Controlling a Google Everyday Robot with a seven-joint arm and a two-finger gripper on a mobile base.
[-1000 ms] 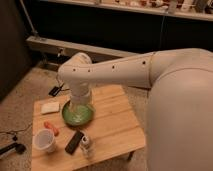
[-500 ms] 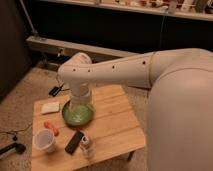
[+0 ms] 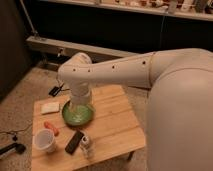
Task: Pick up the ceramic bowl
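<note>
ok so the ceramic bowl (image 3: 74, 119) is sitting flat on the desk (image 3: 117, 127), left-of-centre and toward the back edge, not lifted at all. green glossy thing, paler inside.

The gripper (image 3: 80, 107) is parked straight down over it, can't tell how high the tip is relative to the bowl's inside, or if it's touching the glaze. The fingers are spread, can't tell how wide, and afaict not clamped on anything. The big white arm (image 3: 117, 72) comes in from the right and covers the bowl's back half.

Around it: a pale flat pad (image 3: 50, 107) just to the left, an orange-red thing (image 3: 51, 128) near the front-left of the bowl, a white cup (image 3: 44, 141) further toward the front corner, a dark flat gadget (image 3: 75, 141) and a small bottle-ish thing (image 3: 87, 147) in front. All apart from the bowl, nothing stacked in it that I can see.

So imo this is still before any grab. A grab needs one finger inside the rim and one outside (or both straddling the wall), then close, then lift straight up. Glossy ceramic = slippery, so a shallow bite on the rim could let it tip or slide out. Also keep the lift vertical so it doesn't clip the stuff in front.
</note>
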